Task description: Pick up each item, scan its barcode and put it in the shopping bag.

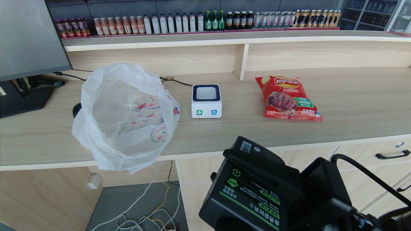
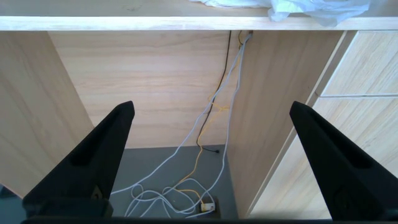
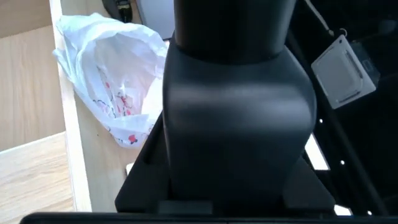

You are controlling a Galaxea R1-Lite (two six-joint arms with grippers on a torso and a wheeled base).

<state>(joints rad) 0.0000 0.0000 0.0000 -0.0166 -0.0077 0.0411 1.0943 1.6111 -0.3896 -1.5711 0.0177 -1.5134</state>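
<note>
lying flat on the wooden counter, the red chip bag sits on the robot's right, well apart from the white scanner, which stands near the middle with its dark-framed window facing up. just beside the scanner on the robot's left, the thin white shopping bag stands open at the counter's front edge, its lower part drooping over the edge, with pale printed packaging showing through its side. the left gripper is below the counter top with its two black fingers spread wide and nothing between them, facing the recess where loose cables hang down to the floor. the right arm is low in front of the counter's edge, and the right gripper is partly closed, most likely holding something. a dark monitor stands at the far left, and rows of bottles line the shelf behind the counter.
</note>
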